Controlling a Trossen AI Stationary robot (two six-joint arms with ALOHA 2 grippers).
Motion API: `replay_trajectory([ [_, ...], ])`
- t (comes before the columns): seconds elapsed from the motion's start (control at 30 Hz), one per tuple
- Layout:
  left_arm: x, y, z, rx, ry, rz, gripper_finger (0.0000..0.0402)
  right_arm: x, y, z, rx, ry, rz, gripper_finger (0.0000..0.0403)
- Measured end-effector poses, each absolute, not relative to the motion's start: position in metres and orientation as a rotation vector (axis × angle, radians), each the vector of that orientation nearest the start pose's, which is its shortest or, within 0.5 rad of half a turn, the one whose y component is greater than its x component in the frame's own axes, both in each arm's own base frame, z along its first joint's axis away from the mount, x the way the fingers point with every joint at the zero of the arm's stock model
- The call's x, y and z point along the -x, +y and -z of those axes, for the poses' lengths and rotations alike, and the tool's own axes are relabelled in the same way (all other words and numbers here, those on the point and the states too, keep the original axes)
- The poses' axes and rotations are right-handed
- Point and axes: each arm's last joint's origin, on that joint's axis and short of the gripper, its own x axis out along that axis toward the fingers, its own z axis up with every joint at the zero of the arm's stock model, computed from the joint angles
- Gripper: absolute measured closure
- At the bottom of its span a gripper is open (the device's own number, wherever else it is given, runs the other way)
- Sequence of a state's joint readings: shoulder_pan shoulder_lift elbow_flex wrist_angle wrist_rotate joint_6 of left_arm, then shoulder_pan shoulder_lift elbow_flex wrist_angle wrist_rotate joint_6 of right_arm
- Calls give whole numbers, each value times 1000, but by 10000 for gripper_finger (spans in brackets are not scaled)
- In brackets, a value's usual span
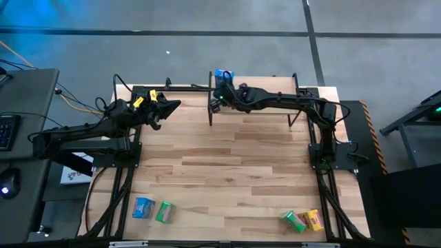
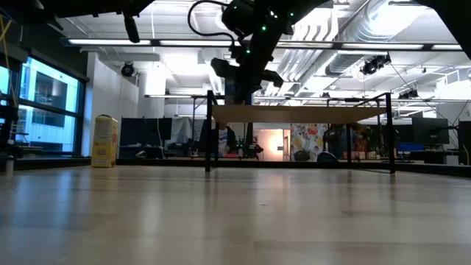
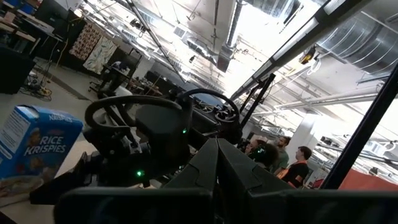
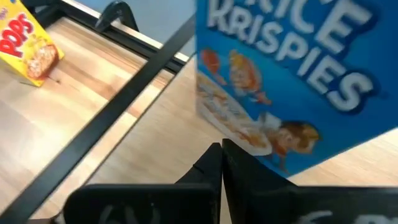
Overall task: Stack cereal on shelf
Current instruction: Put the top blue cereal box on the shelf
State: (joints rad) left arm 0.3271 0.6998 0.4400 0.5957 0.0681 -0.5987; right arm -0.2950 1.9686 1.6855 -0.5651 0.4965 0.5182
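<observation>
1. A blue cereal box stands on the shelf at the shelf's far left corner, about 12 o'clock on the desk. The right wrist view shows its printed front close up and tilted; I cannot tell whether the box itself leans.
2. The right pincer is over that corner, just beside the blue box, its fingers pressed together with nothing between them.
3. The left pincer hovers at about 10 o'clock, left of the shelf, pointing toward it. Its fingers are closed and empty.
4. A yellow box shows just behind the left pincer near the desk's far left. In the low view it stands upright, long axis vertical.
5. At about 7 o'clock near the front edge, a second blue box and a green box lie flat side by side.
6. At about 5 o'clock a green box and a yellow box lie flat, touching, both skewed.
7. The shelf is a light board on thin black legs, its long axis running left to right along the far edge.
8. The desk is pale wood planks. Beyond it are a grey floor, bright ceiling lights and ducts, and people in the background.
</observation>
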Motion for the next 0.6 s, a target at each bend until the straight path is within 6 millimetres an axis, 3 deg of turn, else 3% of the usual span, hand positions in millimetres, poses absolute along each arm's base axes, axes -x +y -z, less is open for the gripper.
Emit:
replay_trajectory([
  [0.6, -154, 50, -300, 525, -396, -149, 401, -404, -158, -265, -368, 670, 1012, 403],
])
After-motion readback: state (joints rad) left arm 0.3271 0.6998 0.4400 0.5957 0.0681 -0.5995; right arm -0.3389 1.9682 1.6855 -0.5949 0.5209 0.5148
